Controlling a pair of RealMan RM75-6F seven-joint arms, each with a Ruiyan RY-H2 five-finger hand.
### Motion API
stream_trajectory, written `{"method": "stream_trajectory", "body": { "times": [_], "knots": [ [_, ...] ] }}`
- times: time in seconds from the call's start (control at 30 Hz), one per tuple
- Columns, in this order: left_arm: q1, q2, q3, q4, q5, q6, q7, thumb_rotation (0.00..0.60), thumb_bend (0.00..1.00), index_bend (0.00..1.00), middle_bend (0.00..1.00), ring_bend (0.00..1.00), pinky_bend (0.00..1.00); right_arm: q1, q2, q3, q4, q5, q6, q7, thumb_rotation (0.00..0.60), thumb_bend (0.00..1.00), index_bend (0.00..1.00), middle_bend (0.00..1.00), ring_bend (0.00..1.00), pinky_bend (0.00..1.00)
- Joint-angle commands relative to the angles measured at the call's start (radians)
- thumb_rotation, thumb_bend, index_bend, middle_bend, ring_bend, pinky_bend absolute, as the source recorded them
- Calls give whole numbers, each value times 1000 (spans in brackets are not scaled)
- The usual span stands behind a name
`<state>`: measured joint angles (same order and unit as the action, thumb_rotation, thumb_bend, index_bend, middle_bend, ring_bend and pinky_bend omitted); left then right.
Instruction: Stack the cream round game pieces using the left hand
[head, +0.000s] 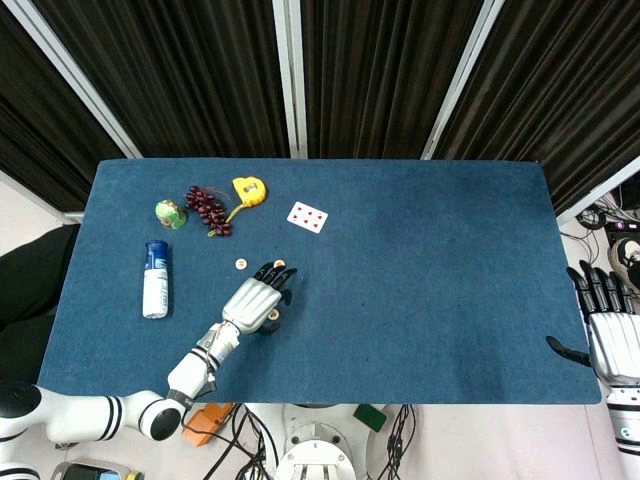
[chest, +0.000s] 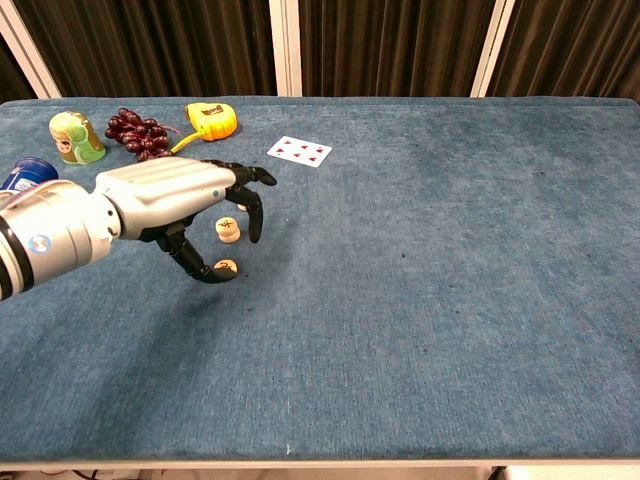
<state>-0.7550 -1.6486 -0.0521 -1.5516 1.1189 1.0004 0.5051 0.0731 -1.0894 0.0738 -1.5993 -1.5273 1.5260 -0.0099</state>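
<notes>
Table (head: 430, 300): blue felt-covered surface carrying every item; both hands sit over or beside it.
Left arm (head: 90, 415): white and silver, reaching in from the near left corner toward the middle-left of the table.
Left hand (head: 255, 300): silver back, black fingers; it hovers palm-down over the pieces with its fingers spread and bent downward. In the chest view (chest: 185, 215) a fingertip touches the nearest piece; whether that piece is pinched cannot be told.
Right hand (head: 608, 335): at the far right table edge, well apart from the left hand, fingers straight and apart, holding nothing.
Bottle (head: 155, 280): white with a blue cap, lying flat to the left of the left hand.
Grapes (head: 208, 210): dark red bunch, beyond the left hand and to its left.
Tape measure (head: 248, 189): yellow, just beside the grapes, beyond the left hand.
Playing card (head: 307, 217): red pips, face up, beyond the left hand and slightly to its right.
Green nesting doll: small, left of the grapes.
Cream pieces: round discs with marked tops, two stacked.
First piece (chest: 226, 268): under the left hand's lower fingertips, nearest the robot.
Second piece (chest: 228, 230), in a stack of two: beneath the arched fingers, between thumb side and fingertips.
Third piece (head: 279, 264): just beyond the fingertips in the head view.
Fourth piece (head: 240, 264): just left of the fingertips, apart from the hand.
</notes>
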Motion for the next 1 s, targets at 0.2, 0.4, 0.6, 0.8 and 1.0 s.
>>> {"method": "stream_trajectory", "body": {
  "times": [0.2,0.4,0.6,0.8,1.0],
  "knots": [
    [11,-30,16,49,7,13,41,600,287,405,13,0,0,-3,-2,-3,0,-5,4,-1,600,173,0,39,0,3],
    [16,-40,17,70,17,7,40,600,307,424,12,0,0,-6,-1,-3,-5,-7,9,-6,600,173,0,39,0,4],
    [24,-41,19,79,25,4,39,600,308,424,12,0,0,-7,-1,-3,-10,-8,9,-10,600,173,0,39,0,4],
    [30,-47,18,91,30,1,35,600,315,441,12,0,0,-7,-2,-3,-12,-5,4,-13,600,173,0,39,0,4],
    [37,-51,15,106,45,1,19,600,363,505,13,0,0,-8,-2,-3,-15,-4,5,-16,600,173,0,39,0,4]
  ]
}}
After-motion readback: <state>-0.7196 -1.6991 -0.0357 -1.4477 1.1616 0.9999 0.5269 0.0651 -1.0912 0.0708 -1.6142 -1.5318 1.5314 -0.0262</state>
